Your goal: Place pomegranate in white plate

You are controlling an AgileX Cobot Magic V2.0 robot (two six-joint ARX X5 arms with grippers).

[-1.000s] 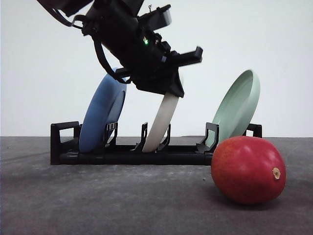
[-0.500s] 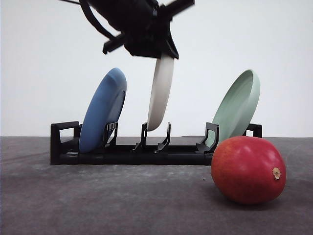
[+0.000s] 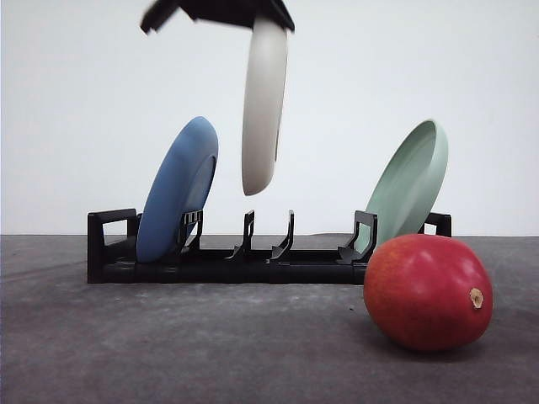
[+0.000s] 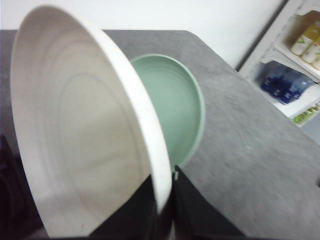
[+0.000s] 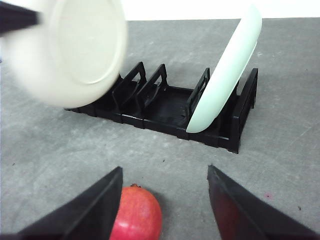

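The white plate (image 3: 264, 101) hangs edge-on in the air above the middle slots of the black rack (image 3: 253, 257). My left gripper (image 3: 268, 17) is shut on its upper rim. In the left wrist view the fingers (image 4: 187, 212) pinch the white plate's (image 4: 85, 130) rim. The red pomegranate (image 3: 428, 290) rests on the table at the front right, its tan stem spot facing right. In the right wrist view my right gripper (image 5: 165, 205) stands open over the pomegranate (image 5: 136, 215), which lies close to one finger.
A blue plate (image 3: 177, 189) leans in the rack's left slot and a pale green plate (image 3: 408, 185) in its right slot. The grey table has free room in front of the rack. A shelf with bottles (image 4: 300, 60) stands beyond the table edge.
The left gripper has lifted the white plate up out of the rack's middle slot and turned it nearly upright. The pomegranate has not moved.
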